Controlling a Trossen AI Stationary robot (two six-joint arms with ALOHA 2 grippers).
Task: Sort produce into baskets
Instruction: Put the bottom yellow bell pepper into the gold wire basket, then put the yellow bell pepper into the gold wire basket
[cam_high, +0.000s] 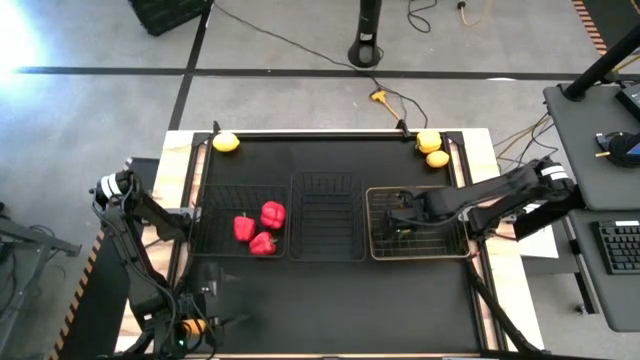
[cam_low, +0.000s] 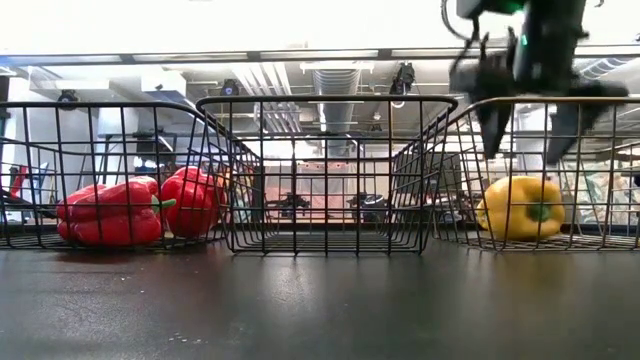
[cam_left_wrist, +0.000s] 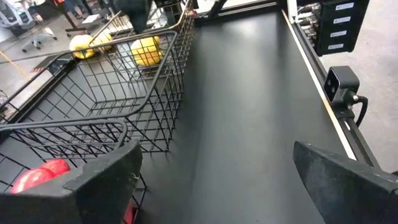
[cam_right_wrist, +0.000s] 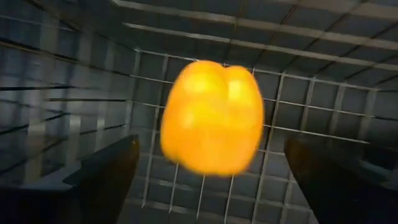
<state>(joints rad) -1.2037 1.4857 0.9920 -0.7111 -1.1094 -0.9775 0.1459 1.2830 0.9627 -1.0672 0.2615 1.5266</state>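
Black tabletop (cam_high: 330, 300) fills centre of high view. Pale wire basket (cam_high: 373, 225), right of centre, holds yellow pepper (cam_right_wrist: 212, 116). Right gripper (cam_low: 522, 125) hangs directly above pepper, fingers spread, nothing held. High view hides pepper under arm; low view shows it. Left black basket (cam_high: 205, 245) holds red peppers (cam_high: 258, 228); middle black basket (cam_high: 327, 250) empty. Left gripper (cam_left_wrist: 217, 180) lower left, fingers spread.

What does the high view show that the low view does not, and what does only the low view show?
Only the high view shows the loose yellow fruits at the table's far corners, one at the left and two at the right, plus the left gripper waiting at the near edge. Only the low view shows the yellow bell pepper resting in the pale wire basket. Both show the red bell peppers and the right gripper, fingers open.
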